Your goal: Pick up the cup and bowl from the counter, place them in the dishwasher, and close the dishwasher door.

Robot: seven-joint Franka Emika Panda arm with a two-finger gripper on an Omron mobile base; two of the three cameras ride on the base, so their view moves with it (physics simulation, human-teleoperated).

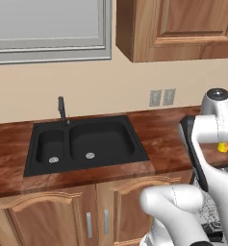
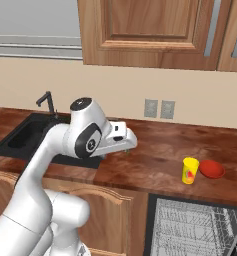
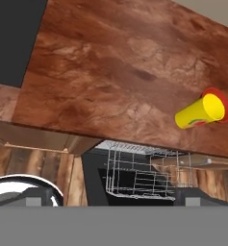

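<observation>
Glossy reddish-brown counter [image 2: 155,155] across the middle of the right base view, mottled wood grain catching soft highlights. At the right of that view, a smooth yellow cup [image 2: 190,170] that looks like plastic, with a red bowl [image 2: 212,169] of the same slick finish beside it. Lower right, the dishwasher [image 2: 200,227] is matt black, its rack [image 2: 190,225] thin grey-white wire. In the left base view, centre left, the sink [image 1: 86,144] is matt black and the tap [image 1: 62,109] dark. Cabinets [image 1: 53,216] below show light, smooth wood. The arm [image 2: 50,175] is glossy white with dark joints.
</observation>
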